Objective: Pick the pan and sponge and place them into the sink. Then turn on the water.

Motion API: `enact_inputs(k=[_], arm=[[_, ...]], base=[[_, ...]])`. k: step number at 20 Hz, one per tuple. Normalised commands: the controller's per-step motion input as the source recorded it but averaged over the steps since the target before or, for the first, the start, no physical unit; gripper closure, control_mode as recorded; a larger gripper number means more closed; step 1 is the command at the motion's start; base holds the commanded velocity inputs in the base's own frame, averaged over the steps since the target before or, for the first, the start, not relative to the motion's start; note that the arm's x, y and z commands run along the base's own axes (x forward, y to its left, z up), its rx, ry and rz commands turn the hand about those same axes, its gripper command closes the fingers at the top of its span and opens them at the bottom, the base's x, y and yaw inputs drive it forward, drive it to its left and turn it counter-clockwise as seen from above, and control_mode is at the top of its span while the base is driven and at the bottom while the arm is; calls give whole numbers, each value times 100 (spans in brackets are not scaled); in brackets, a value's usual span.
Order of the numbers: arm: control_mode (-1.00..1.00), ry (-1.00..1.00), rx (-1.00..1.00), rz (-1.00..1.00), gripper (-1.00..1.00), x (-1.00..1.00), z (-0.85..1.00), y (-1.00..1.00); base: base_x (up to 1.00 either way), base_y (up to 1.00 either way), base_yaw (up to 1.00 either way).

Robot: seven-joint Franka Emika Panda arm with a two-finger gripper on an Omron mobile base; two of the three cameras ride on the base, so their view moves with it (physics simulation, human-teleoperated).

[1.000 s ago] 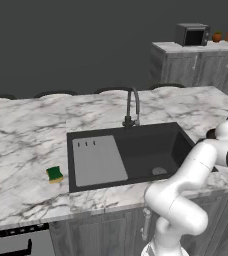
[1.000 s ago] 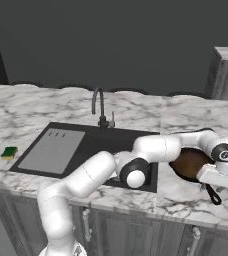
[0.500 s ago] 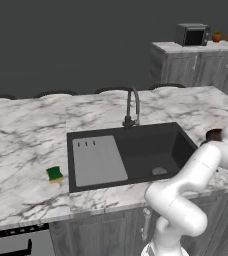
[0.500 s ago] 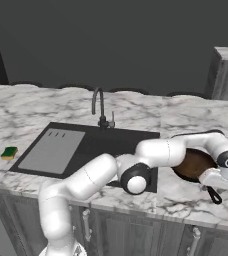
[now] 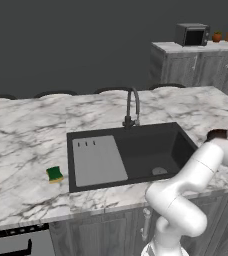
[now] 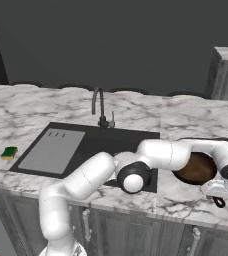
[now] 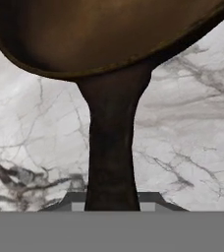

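**A:** What is nearest the hand camera?

**B:** The pan's dark handle [image 7: 111, 157], running straight up the middle from between the two finger tips [image 7: 70, 201] at the bottom edge. One tip sits on each side of it, close against it, so the gripper [image 7: 111, 202] looks pinched on the handle (the contact itself is cut off at the frame's edge).

**A:** And beyond the handle?

**B:** The pan [image 7: 104, 34] itself, its brown bowl and dark rim across the top, resting on the white marble counter [image 7: 192, 147].

**A:** Where is that on the counter overall?

**B:** In the right base view the pan [image 6: 196, 168] lies on the marble just right of the sink [image 6: 131, 142], with the arm's wrist over its near edge.

**A:** What lies further off?

**B:** The black sink with its grey ribbed drainboard [image 5: 98, 161] on the left and deep basin on the right. The sponge [image 5: 54, 174], green over yellow, sits on the counter just left of the drainboard. Behind the basin stands the dark gooseneck faucet [image 5: 132, 106]. Far back, a microwave [image 5: 192, 34] rests on grey cabinets.
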Motion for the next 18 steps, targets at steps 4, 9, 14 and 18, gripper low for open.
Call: enact_inputs(k=[4, 9, 14, 18], arm=[[-100, -14, -7, 1, 100, -38, -7, 27], [-100, -11, -2, 0, 100, -28, 53, 12], [-100, -1, -2, 3, 100, -5, 62, 24], [-100, -1, -5, 1, 100, 0, 56, 42]], base=[[0, 0, 0], [0, 0, 0], [0, 0, 0], [0, 0, 0]])
